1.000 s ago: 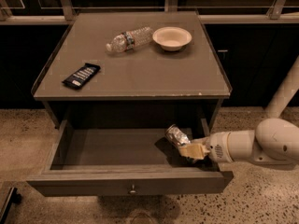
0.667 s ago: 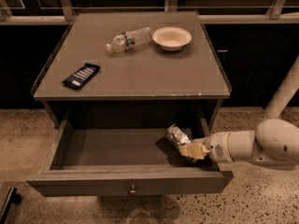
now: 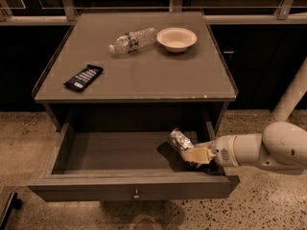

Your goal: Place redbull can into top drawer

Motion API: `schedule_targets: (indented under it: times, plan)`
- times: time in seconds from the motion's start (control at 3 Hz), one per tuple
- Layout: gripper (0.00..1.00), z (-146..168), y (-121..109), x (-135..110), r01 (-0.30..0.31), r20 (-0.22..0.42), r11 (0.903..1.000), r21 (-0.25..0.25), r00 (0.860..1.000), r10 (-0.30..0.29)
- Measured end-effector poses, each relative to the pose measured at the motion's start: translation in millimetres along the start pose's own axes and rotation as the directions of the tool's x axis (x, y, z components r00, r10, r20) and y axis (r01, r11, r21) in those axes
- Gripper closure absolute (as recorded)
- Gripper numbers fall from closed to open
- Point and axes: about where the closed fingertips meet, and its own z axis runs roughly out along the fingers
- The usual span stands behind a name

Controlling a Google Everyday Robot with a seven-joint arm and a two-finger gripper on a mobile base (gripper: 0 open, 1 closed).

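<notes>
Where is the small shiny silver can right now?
Camera view: the small shiny silver can is tilted in the right part of the open grey-brown drawer, at the tip of the hand.

The redbull can (image 3: 180,140) is shiny silver metal. The gripper (image 3: 192,153), in smooth cream plastic, releases it inside the top drawer (image 3: 129,188), below the counter's (image 3: 144,78) front right corner. The drawer is matt grey-brown, with 1 small metal knob (image 3: 136,194). The counter top is smooth and matt. Near its back edge lie a clear, ridged plastic water bottle (image 3: 133,40) and a matt pale bowl (image 3: 176,38). Near its left edge lies a dark, glossy wrapper (image 3: 83,77).
</notes>
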Motion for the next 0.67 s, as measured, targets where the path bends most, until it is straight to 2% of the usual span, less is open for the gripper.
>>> schedule_targets:
  times: [0.33,0.67]
  plan:
    - [0.13,0.0,0.0,0.0,0.000,0.000,1.0000,0.000,1.000,0.000]
    - [0.00,0.1,0.1,0.0,0.000,0.000,1.0000,0.000,1.000,0.000]
